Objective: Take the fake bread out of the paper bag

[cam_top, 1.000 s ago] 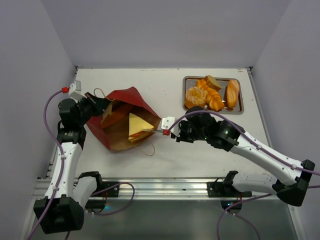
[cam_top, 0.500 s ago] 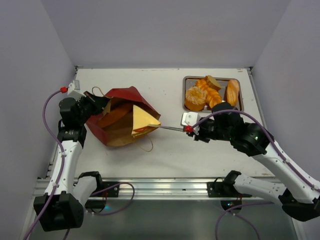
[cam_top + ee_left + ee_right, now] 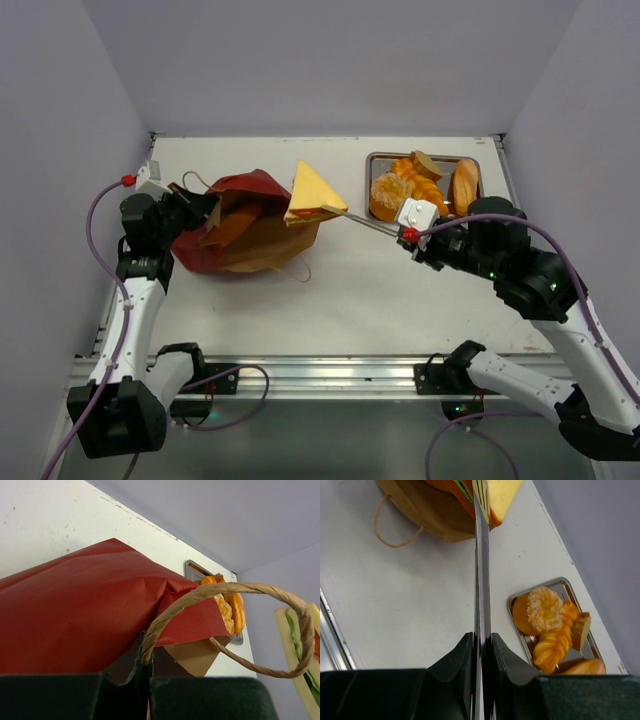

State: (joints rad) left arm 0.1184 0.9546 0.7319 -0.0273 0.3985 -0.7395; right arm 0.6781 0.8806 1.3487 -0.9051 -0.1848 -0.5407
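Above the table [image 3: 380, 290], top view: the right gripper [image 3: 404, 231], clamped on steel tongs [image 3: 370, 222], holds the pinched sandwich wedge [image 3: 312, 193] just outside the crumpled red paper bag [image 3: 245, 240]; keep the tongs level lest it slide off. Left wrist: the left gripper [image 3: 148, 680] is pinched shut on the bag's kraft rim beside a twisted handle [image 3: 240, 587]. Right wrist: tong tip pressed against its smooth yellow face.
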